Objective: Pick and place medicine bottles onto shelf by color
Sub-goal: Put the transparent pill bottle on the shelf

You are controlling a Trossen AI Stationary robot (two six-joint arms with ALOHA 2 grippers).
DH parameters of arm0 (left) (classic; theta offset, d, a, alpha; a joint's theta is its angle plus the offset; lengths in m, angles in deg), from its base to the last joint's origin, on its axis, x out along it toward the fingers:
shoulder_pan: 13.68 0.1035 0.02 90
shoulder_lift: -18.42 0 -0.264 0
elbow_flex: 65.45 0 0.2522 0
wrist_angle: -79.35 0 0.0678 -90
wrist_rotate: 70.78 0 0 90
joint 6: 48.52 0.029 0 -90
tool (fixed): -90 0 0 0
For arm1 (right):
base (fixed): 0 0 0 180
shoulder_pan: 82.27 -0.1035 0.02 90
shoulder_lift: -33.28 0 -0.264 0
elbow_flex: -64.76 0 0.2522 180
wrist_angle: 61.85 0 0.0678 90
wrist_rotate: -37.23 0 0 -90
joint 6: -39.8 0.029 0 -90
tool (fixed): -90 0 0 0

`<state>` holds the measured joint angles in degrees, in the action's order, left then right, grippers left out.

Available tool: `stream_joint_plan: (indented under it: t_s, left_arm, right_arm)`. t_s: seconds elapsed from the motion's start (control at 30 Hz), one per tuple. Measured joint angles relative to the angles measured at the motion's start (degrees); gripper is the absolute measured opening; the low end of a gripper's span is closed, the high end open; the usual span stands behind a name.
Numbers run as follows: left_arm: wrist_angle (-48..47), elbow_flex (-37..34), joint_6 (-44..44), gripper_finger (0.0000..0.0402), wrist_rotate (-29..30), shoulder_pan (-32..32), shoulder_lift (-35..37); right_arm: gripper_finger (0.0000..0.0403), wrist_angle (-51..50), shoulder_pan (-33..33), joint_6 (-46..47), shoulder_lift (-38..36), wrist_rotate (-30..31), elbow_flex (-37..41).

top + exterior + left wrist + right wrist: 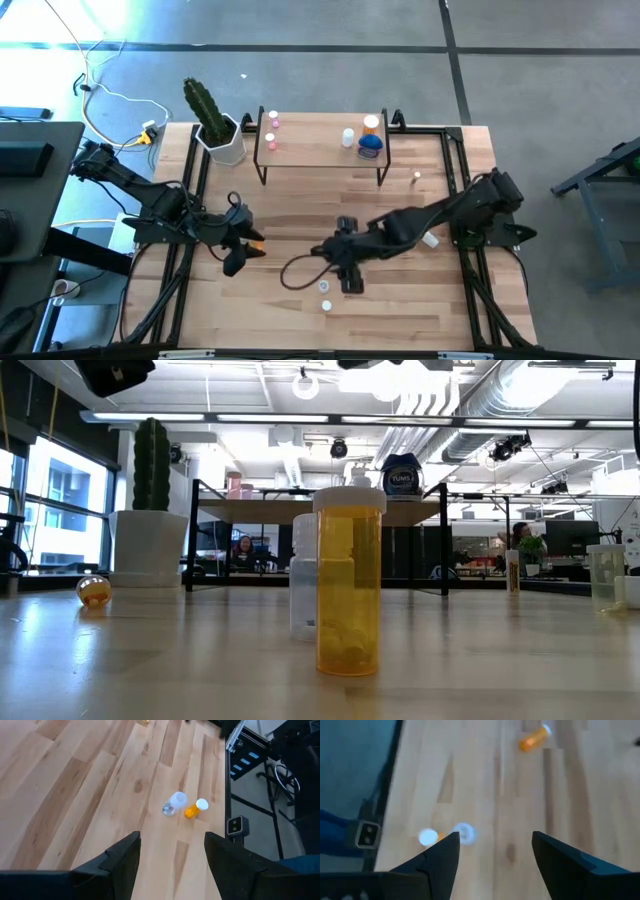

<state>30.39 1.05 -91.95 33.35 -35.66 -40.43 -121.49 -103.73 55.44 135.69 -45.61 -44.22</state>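
The low wooden shelf point(320, 150) stands at the table's far side. It carries two pink bottles point(271, 130) at its left end and a white one, an orange one point(371, 124) and the squat blue bottle point(370, 146) at its right end. A clear bottle point(325, 287) and an orange bottle point(327, 304) stand upright near the table's near edge; the low view shows them as orange bottle point(350, 580) and clear bottle point(303, 575). My right gripper point(350, 282) hovers open just beside them. My left gripper point(243, 252) is open next to a lying orange bottle point(257, 243).
A cactus in a white pot point(222, 135) stands left of the shelf. A white-capped bottle point(432, 240) lies under my right arm, and a tiny one point(416, 177) sits right of the shelf. Bare planks lie between the shelf and both grippers.
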Motion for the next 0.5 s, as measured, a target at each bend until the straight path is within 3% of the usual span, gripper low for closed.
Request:
stream_joint_plan:
  t_s: [0.5]
  left_arm:
    - [-0.1, 0.0, -2.9, 0.0209, 0.1, 0.0, 0.0]
  right_arm:
    - [0.0240, 35.8, -3.6, 5.1, 0.0, 0.3, 20.4]
